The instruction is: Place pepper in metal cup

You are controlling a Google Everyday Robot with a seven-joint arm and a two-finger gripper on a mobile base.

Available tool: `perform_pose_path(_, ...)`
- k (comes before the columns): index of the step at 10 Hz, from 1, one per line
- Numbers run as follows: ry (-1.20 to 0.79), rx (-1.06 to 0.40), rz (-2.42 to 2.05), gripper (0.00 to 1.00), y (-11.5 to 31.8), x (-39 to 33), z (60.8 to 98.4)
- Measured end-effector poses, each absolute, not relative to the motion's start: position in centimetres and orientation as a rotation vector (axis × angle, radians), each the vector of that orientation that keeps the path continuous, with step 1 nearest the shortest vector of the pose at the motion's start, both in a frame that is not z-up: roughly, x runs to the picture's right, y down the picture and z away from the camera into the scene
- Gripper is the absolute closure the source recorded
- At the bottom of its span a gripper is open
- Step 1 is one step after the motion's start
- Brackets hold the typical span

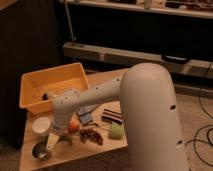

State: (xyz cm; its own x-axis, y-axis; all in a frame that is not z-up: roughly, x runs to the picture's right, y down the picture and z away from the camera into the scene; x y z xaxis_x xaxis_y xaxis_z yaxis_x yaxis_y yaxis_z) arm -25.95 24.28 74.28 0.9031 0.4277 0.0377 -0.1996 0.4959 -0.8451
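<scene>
My gripper (52, 141) hangs down from the white arm at the table's front left. It sits just right of and above the metal cup (39, 150), a small shiny cup with a dark inside. Only a short green piece of the pepper (65, 139) shows, right beside the gripper; the gripper hides the rest. The gripper does not hold the pepper.
A white cup (41, 124) stands behind the metal cup. A red-orange fruit (74, 126), a dark bunch (91, 135), a pale-green round fruit (116, 131) and snack packets (112, 115) lie to the right. A yellow bin (30, 82) stands at the back left. The wooden table (80, 152) ends close in front.
</scene>
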Motion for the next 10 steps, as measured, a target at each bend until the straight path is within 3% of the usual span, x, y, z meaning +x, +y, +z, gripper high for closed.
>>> perform_pose_path(5, -0.262, -1.046, 0.364, 0.26, 25.6, -26.1, 76.2)
perform_pose_path(10, -0.294, -1.043, 0.371, 0.26, 24.4, -26.4, 75.7)
